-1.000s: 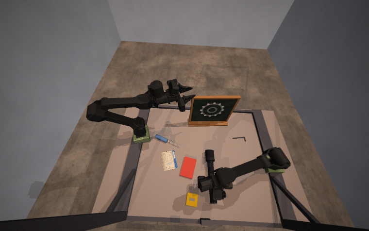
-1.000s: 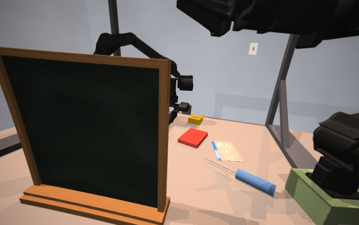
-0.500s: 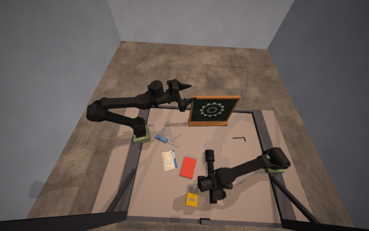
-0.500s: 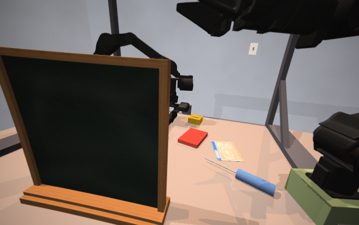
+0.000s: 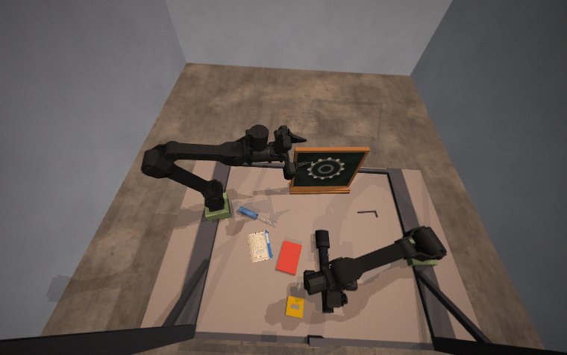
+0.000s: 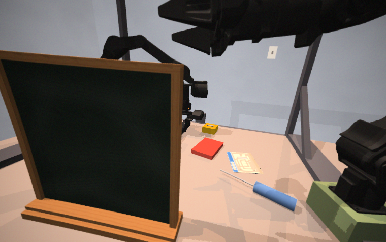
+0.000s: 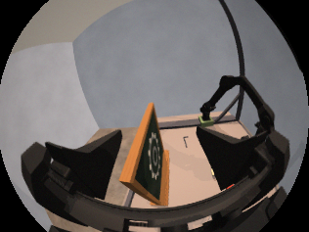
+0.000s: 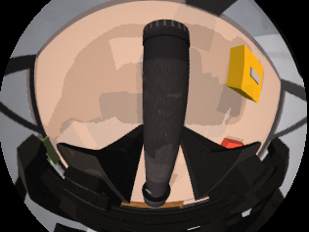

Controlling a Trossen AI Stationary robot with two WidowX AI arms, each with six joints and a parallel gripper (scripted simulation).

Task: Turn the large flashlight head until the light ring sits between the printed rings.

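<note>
Nearest, a yellow block [image 5: 295, 313] [image 6: 210, 129] [image 8: 238, 68] lies beside the tail of the flashlight [image 5: 323, 256] [image 6: 185, 126] [image 8: 166, 87], which rests with its head towards the board. The right gripper [image 5: 325, 291] [image 6: 188, 119] [image 8: 161, 128] is clamped on the flashlight's body, presumably to stop the barrel rolling or swinging while the head is turned. A red block [image 5: 289, 257] [image 6: 207, 148] [image 8: 232, 143] lies alongside; the printed card [image 5: 259, 246] [image 6: 245, 163] and screwdriver [image 5: 248, 212] [image 6: 274, 195] lie off to one side, away from the work. Farther, the board [image 5: 332, 149] [image 6: 94, 60] [image 7: 137, 146] stands upright, its face turned to the flashlight so the light dots read against the printed rings. They sit around the outer ring, so the head probably still needs turning. The left gripper [image 5: 308, 151] [image 6: 165, 24] [image 7: 159, 132] has its fingers wide apart at the board's side edge, holding nothing; it could steady the board, but a knock might tip it.
</note>
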